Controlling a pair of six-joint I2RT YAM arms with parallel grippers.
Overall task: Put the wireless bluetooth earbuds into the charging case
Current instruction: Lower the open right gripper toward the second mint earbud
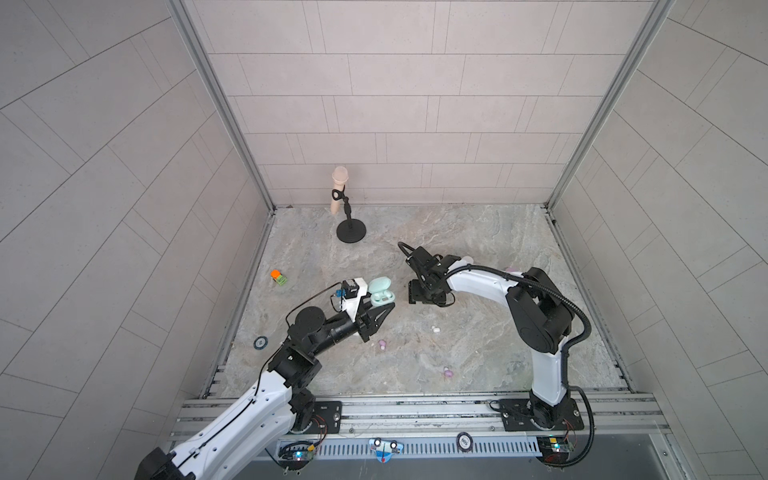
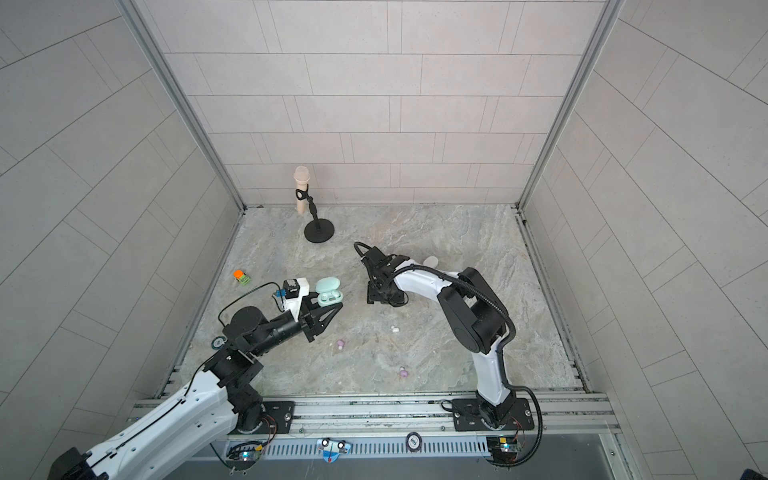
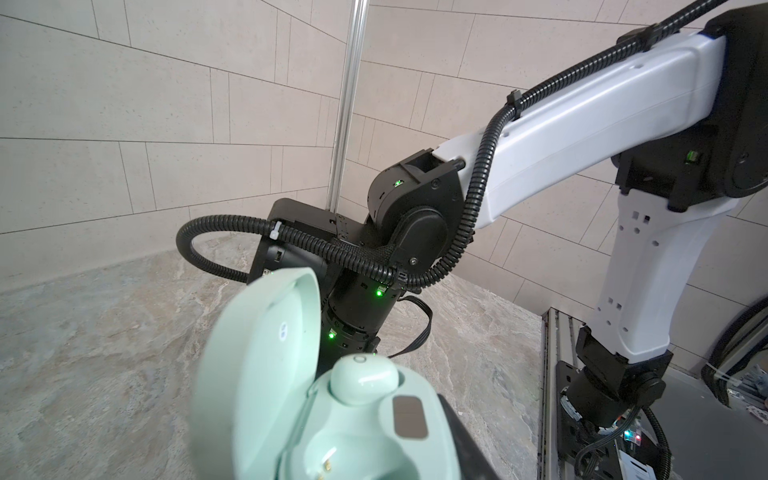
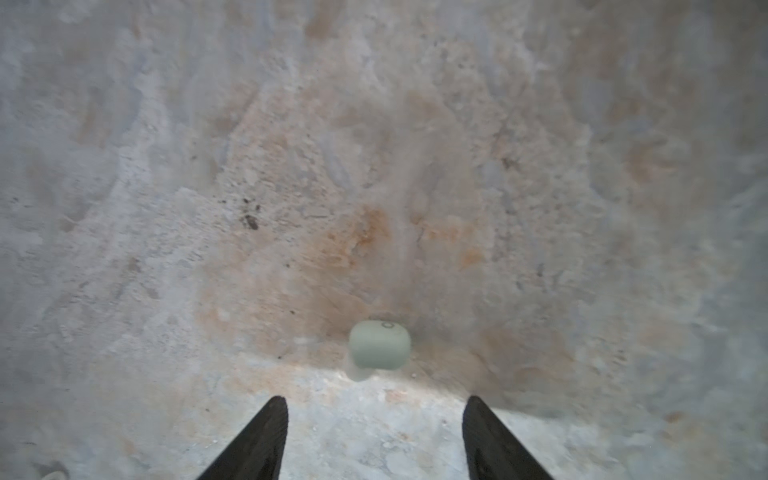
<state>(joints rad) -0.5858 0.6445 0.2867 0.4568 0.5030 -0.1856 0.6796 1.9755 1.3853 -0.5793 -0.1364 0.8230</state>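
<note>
My left fingers (image 1: 376, 316) were clamped on the open mint charging case (image 1: 380, 293), one mint earbud (image 3: 361, 380) seated inside, while my right fingers (image 4: 257, 440) stood spread over the bench (image 4: 166, 208), a second mint earbud (image 4: 379, 345) lying just ahead, untouched

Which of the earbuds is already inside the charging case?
The mint-green earbud seated in the open case; the loose mint earbud, white earbud and lilac earbuds lie on the table.
</note>
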